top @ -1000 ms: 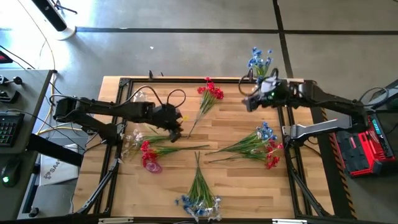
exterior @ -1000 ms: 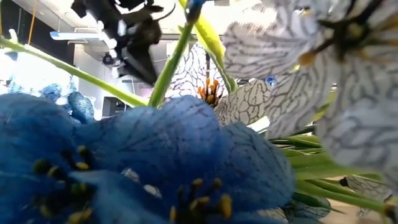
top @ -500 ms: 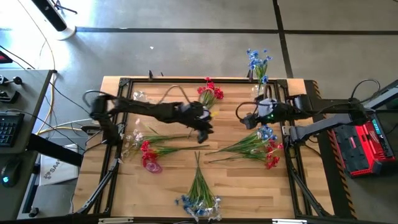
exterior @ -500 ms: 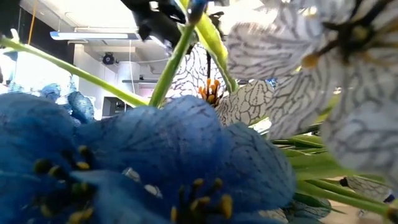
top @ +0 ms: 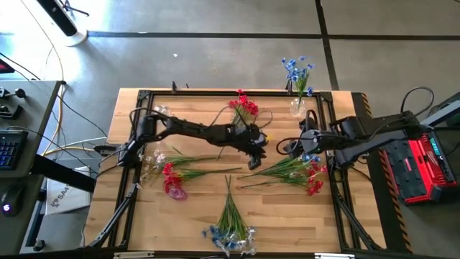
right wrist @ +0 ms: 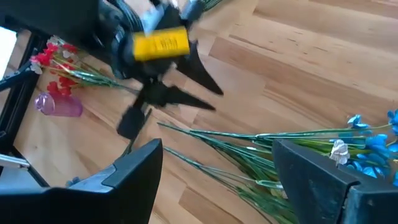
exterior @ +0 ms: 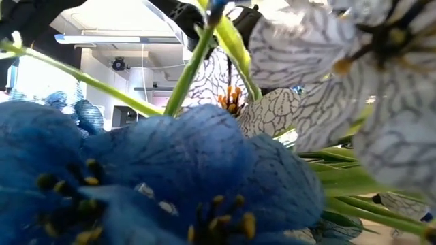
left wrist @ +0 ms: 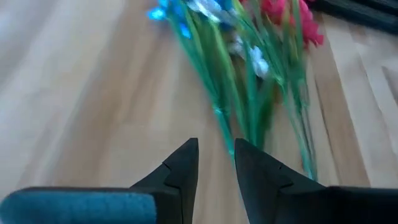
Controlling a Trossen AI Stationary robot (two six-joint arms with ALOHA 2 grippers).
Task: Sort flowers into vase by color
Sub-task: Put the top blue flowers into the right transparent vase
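Now left hand [top: 254,160] is nearing mixed flowers [top: 291,169].

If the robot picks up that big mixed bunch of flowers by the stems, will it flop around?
Probably a bit. The mixed bunch has long thin stems fanned out loose on the table, so some sprigs may slip free. The blossoms sit at one end, so that end likely droops. It looks light, so a push should slide it easily.

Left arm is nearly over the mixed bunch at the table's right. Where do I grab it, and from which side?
Grip the green stems where they converge, at the end of the mixed bunch nearest table centre. Probably come straight down with the left gripper: the bunch lies flat, its blossoms fan out toward the right gripper, and in the left wrist view the stem ends lie just ahead of the fingers.
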